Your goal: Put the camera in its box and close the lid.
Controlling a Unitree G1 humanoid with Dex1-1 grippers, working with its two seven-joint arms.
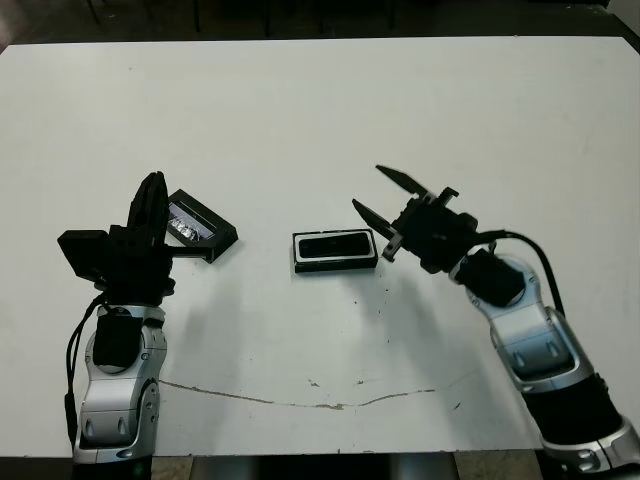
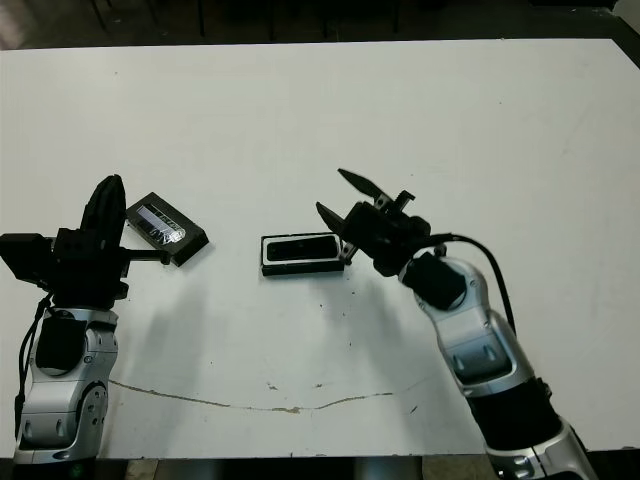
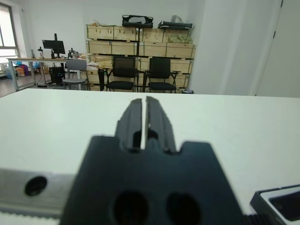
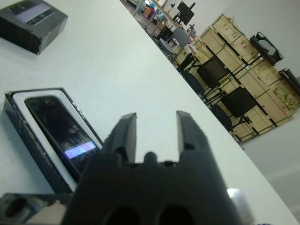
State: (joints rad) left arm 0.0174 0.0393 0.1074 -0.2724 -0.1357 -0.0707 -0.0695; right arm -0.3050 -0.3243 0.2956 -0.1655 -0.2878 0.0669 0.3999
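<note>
Left eye view: on the white table, the small shallow black-rimmed box with white lining lies near the middle, and the slim black bar-shaped camera rests inside it. The flat black rectangular lid with a shiny silvery face sits well apart from the box, on its left side, and looks slightly tilted. The left gripper, 2 black fingers pressed together and grasping nothing, stands just beside the lid on the side away from the box. The right gripper hangs just beside the box's right end, its 2 fingers spread and empty.

Right eye view: same layout; the box holds the camera, the lid lies off to the box's left, and the right gripper's lower fingertip is close to the box's right end.

Left wrist view: the left gripper's fingers rise side by side with only a thin slit between them. A corner of the box shows beside the gripper body.

Right wrist view: the right gripper's 2 fingers stand released. The box lies near them with the camera in it, a bluish-purple glint on the camera's face. The lid lies beyond the box.
</note>
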